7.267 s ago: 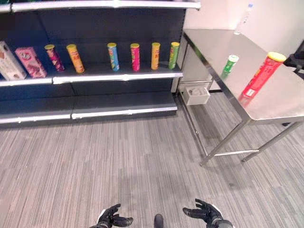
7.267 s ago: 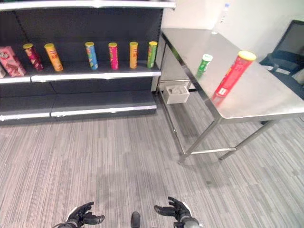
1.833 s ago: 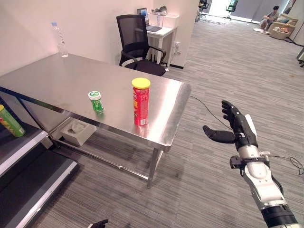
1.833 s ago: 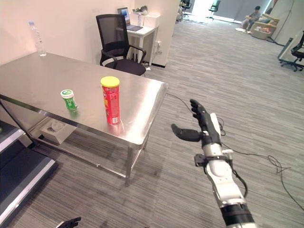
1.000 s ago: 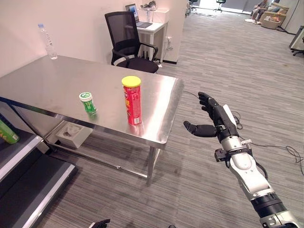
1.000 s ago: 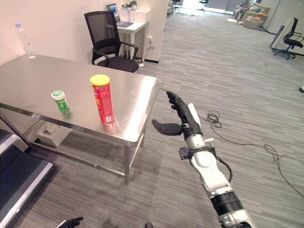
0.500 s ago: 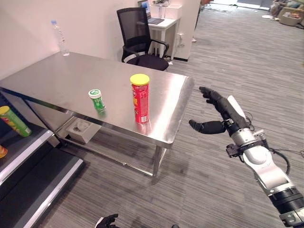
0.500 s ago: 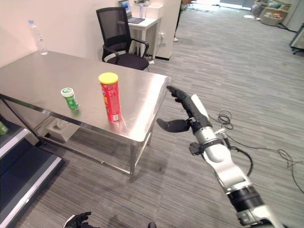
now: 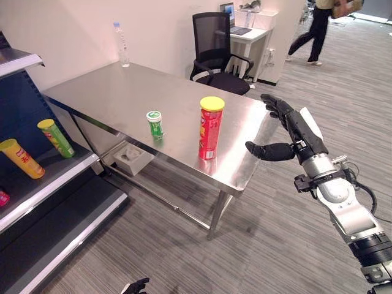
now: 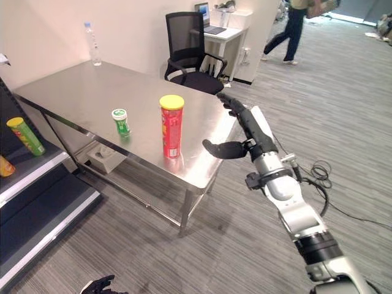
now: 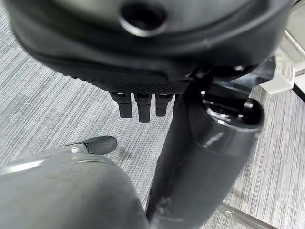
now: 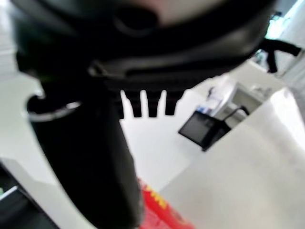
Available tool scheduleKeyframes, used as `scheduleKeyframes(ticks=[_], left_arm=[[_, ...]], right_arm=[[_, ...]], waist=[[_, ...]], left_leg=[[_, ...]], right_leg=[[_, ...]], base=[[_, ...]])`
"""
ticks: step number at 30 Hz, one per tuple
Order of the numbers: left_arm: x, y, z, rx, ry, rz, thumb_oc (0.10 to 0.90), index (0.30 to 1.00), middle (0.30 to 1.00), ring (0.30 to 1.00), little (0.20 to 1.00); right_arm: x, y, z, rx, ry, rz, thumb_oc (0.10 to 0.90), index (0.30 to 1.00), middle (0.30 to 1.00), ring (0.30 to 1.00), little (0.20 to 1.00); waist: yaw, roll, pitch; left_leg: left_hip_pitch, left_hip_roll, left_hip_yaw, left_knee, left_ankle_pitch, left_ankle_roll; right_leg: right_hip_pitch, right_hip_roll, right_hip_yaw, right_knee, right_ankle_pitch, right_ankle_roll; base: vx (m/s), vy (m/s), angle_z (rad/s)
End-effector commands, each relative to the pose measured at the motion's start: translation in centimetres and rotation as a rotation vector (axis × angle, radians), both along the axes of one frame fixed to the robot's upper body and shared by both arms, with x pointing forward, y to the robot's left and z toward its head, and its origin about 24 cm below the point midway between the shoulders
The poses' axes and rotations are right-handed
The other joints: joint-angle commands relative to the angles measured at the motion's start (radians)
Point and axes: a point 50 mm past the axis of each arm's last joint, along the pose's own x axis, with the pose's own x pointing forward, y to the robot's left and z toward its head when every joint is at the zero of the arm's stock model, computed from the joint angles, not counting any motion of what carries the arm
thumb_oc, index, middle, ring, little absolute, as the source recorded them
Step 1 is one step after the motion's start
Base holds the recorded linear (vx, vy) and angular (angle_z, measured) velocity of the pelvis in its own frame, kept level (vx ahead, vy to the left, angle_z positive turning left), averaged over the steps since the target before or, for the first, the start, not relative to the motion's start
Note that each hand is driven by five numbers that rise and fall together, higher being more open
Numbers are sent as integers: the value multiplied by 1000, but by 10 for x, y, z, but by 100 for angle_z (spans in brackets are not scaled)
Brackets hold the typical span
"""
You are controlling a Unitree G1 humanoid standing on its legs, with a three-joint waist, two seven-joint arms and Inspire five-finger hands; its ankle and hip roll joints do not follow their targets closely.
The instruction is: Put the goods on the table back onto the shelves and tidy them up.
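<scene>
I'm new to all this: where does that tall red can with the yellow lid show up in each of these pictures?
Left eye view: tall red can upright near the steel table's near edge.
Right eye view: same can, left of the right hand.
Right wrist view: its red side past the thumb.
Left wrist view: floor, no can.
Shared landmark: small green can.

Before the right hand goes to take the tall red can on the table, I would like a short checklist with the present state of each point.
1. Right hand open, thumb apart from fingers: ok.
2. Right hand holds nothing: ok.
3. Tall red can upright on the steel table, near its front edge: ok.
4. Space between the hand and the can free of other things: ok.
5. Small green container stands apart from the can, on the far side from the hand: ok.
6. Left hand low near the floor, out of the way: ok; its fingers: cannot tell.
</scene>
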Motion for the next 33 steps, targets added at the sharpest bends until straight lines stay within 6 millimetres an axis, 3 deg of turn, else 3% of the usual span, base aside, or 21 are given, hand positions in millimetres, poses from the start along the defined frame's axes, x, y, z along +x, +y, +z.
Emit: scheduleKeyframes(ticks=[1, 13, 19, 33], left_arm=[[11, 17, 5, 75, -24, -27, 800, 900, 900, 900, 900], [13, 17, 6, 72, -38, -2, 800, 900, 900, 900, 900], [8, 19, 5, 69, -28, 24, 800, 900, 900, 900, 900], [9, 20, 6, 65, -36, 42, 800, 900, 900, 900, 900]], right_arm=[[8, 1, 83, 73, -349, 7, 800, 900, 900, 900, 900], [15, -5, 98, 177, -383, -15, 800, 900, 900, 900, 900], [30, 1, 102, 255, -333, 22, 800, 900, 900, 900, 900], [52, 8, 100, 221, -250, 0, 800, 900, 900, 900, 900]], waist=[[50, -24, -22], [75, -31, -27], [100, -40, -30], [126, -55, -27]], left_leg=[[35, -27, -30, 9, -121, 38], [27, -33, -80, 9, -116, 38], [18, -37, -103, 9, -112, 35], [12, -37, -125, 9, -106, 31]], right_leg=[[-1, -53, 19, 13, -14, 60], [22, -60, -28, 13, -25, 58], [32, -63, -55, 13, -29, 56], [41, -64, -79, 13, -35, 54]], base=[[11, -2, 8], [12, -5, 15], [1, 0, 10], [2, -4, 10]])
